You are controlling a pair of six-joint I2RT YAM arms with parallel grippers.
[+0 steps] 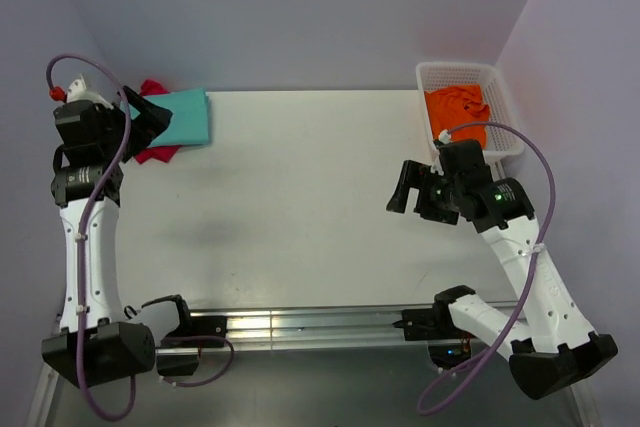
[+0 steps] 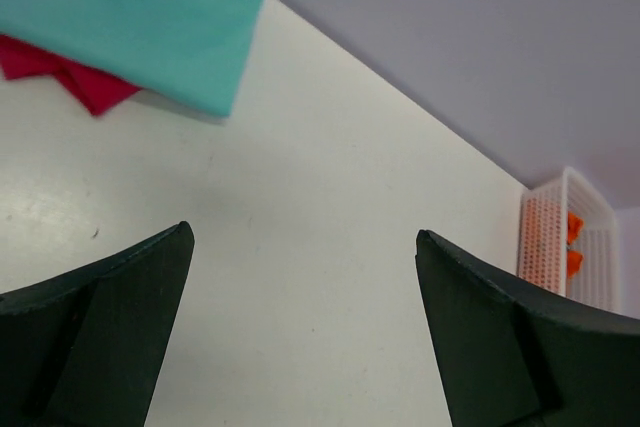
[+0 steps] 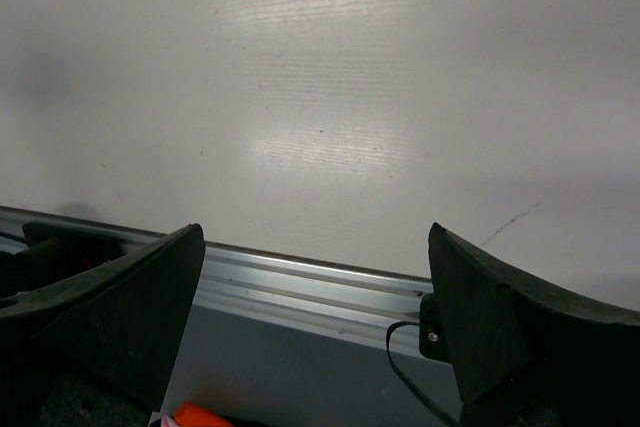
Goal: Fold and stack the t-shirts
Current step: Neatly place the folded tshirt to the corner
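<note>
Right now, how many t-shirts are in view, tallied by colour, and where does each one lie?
Teal t-shirt: 1, folded, lying on the red one
Red t-shirt: 1, mostly covered by the teal one
Orange t-shirt: 1, crumpled in the white basket
Total: 3 t-shirts

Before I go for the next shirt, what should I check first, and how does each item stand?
1. The left gripper open and empty: ok.
2. The right gripper open and empty: ok.
3. The teal-green cloth t-shirt folded flat at far left: ok.
4. The crimson-red cloth t-shirt squared beneath it: not ok, corners poke out.
5. The orange cloth t-shirt folded: not ok, bunched in the white plastic mesh basket.
</note>
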